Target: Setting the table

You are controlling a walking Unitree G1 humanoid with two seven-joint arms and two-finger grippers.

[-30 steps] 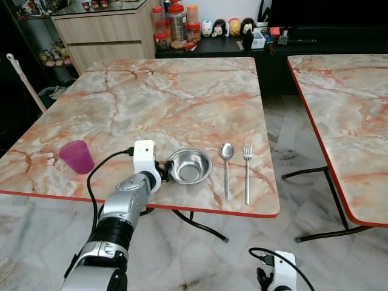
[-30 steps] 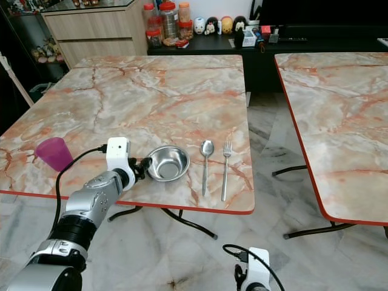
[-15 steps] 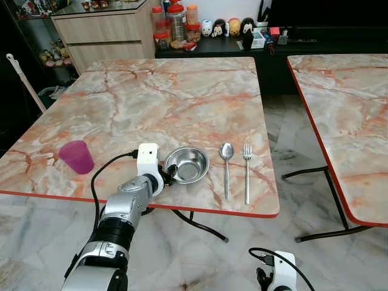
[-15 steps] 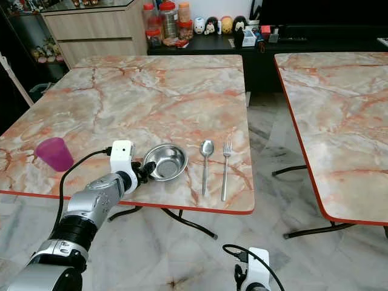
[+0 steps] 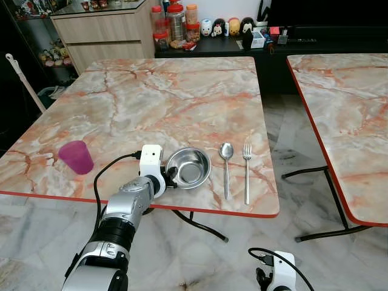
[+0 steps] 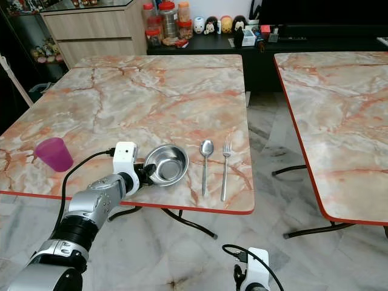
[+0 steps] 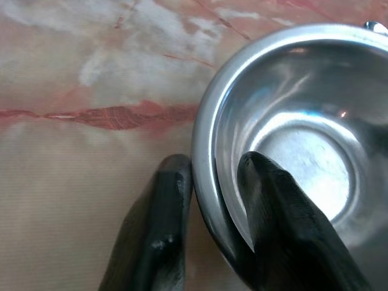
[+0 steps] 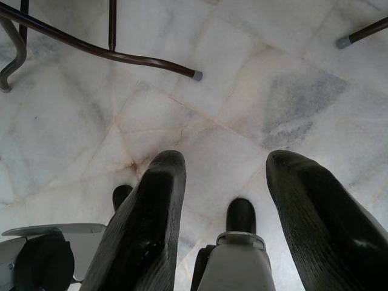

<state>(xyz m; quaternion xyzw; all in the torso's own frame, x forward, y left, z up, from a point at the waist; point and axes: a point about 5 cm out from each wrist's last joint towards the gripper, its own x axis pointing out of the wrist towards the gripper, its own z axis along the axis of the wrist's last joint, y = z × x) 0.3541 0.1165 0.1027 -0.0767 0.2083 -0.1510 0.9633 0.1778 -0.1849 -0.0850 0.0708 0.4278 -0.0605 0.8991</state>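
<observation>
A steel bowl (image 5: 190, 167) sits near the front edge of the marble table (image 5: 163, 103). My left gripper (image 5: 172, 176) is shut on the bowl's near-left rim; in the left wrist view one finger (image 7: 159, 236) is outside the wall and the other inside the bowl (image 7: 303, 139). A spoon (image 5: 226, 163) and a fork (image 5: 247, 170) lie side by side just right of the bowl. A purple cup (image 5: 76, 157) stands upright at the table's front left. My right gripper (image 8: 227, 200) hangs open low over the floor.
A second marble table (image 5: 342, 115) stands to the right across a floor gap. Jars (image 5: 176, 24) and figurines sit on the dark counter behind. A wooden cabinet (image 5: 100, 33) is at the back left. Metal table legs (image 8: 109, 51) cross the tiled floor.
My left gripper has shifted slightly right along the table's front edge with the bowl in its grip. Spoon, fork and cup have not moved.
</observation>
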